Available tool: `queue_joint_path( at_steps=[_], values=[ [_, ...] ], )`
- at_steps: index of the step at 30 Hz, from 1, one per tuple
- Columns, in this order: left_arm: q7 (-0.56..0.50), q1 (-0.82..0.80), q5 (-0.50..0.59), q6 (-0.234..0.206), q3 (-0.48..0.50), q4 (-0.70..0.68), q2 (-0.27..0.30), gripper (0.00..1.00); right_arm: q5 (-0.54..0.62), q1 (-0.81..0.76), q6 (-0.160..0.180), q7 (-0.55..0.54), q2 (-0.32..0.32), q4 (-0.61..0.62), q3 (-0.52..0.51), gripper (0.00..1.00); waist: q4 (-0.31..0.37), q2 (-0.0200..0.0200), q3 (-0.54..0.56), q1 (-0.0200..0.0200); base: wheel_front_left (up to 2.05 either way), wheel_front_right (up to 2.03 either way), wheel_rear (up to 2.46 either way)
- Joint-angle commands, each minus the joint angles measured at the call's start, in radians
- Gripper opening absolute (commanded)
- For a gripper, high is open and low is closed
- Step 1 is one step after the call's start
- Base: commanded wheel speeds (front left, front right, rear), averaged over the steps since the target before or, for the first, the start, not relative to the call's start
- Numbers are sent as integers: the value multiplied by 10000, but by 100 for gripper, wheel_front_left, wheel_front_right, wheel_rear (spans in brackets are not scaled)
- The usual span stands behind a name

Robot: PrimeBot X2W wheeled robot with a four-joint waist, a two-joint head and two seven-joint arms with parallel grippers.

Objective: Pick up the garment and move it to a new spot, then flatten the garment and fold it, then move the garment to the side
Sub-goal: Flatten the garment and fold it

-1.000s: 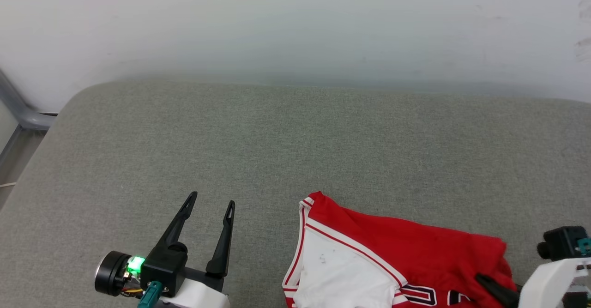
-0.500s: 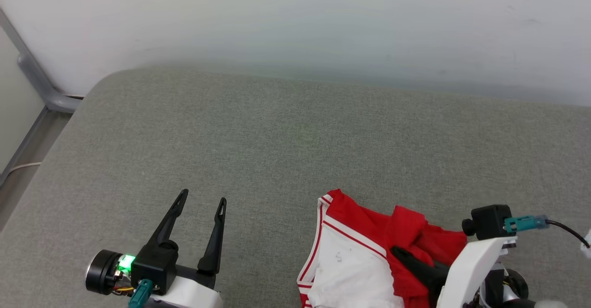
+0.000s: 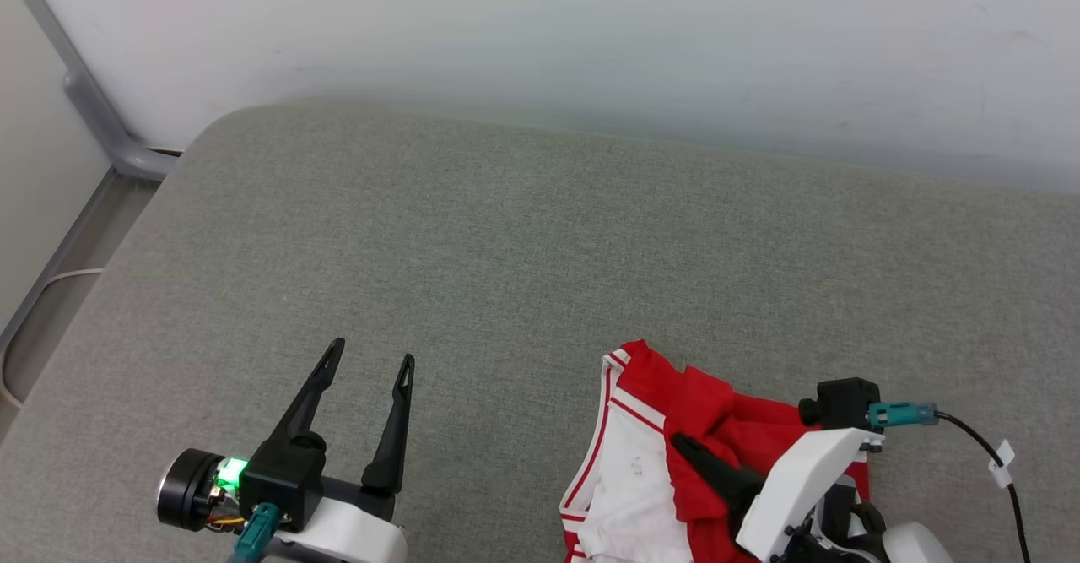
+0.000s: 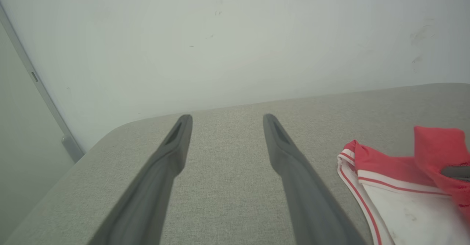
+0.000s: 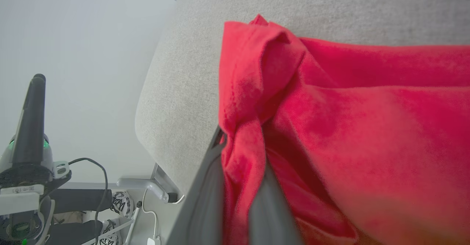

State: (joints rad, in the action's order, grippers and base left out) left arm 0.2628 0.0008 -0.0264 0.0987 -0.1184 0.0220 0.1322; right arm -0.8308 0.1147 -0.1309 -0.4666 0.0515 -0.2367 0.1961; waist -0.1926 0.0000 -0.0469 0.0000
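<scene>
Garment in the right hand

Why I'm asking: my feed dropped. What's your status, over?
Right gripper shut on garment, red fold. Left gripper open, apart from garment. Nothing seen in the way.

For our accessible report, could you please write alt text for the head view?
The right gripper pinches a raised fold of the red-and-white garment on a grey cushion; the left gripper hovers open, apart from it.

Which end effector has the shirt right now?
The right end effector, shut on a red fold of the shirt; the left end effector is open, apart from it.
</scene>
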Motion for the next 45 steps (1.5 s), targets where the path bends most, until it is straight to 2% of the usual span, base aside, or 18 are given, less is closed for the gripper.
queue_joint_path(
  at_steps=[1,5,6,7,12,18,21,24,27,29,36,42,45],
  values=[
    [23,-111,45,57,25,8,-29,100,-26,259,5,233,-25,-296,94,0,-33,0,-32,0,0,0,0],
    [24,-130,56,57,22,36,-62,100,-131,674,5,827,-22,-1368,315,0,-84,0,-81,0,0,0,0],
    [23,-130,56,52,21,40,-67,100,-187,796,5,924,-24,-1543,447,16,-94,0,-90,0,0,0,0],
    [24,-134,57,57,26,36,-76,100,-280,903,5,1039,-29,-1687,558,100,-102,0,-95,0,0,0,0],
    [24,-95,37,78,60,13,-99,100,-768,1213,5,1369,-23,-2093,1010,100,-98,0,-54,0,0,0,0],
    [24,-3,56,105,122,53,-114,100,-2688,1575,5,1499,-24,-2032,1916,100,-52,0,102,0,0,0,0],
    [24,53,60,107,169,18,-111,100,-2474,1865,5,1715,-18,-2151,2020,100,16,0,188,0,0,0,0],
    [24,144,70,99,197,-13,-102,100,-2079,2144,5,1726,-16,-2290,1697,100,146,0,278,0,0,0,0],
    [23,171,82,101,199,-57,-115,100,-1275,2524,5,1629,-18,-2324,1058,100,317,0,347,0,0,0,0],
    [23,192,83,108,186,-105,-132,100,-257,2793,5,1540,118,-2009,729,100,447,0,373,0,0,0,0],
    [23,64,-131,138,309,-222,-234,100,3383,2775,5,1867,1868,113,341,100,894,0,350,0,0,0,0],
    [23,94,-346,187,441,-271,-381,100,5246,1829,8,3037,3165,1317,-372,100,1198,0,297,0,0,0,0],
    [23,200,-507,224,532,-236,-465,100,5859,1043,8,3866,3335,1592,-981,100,1302,0,290,0,0,0,0]
  ],
)
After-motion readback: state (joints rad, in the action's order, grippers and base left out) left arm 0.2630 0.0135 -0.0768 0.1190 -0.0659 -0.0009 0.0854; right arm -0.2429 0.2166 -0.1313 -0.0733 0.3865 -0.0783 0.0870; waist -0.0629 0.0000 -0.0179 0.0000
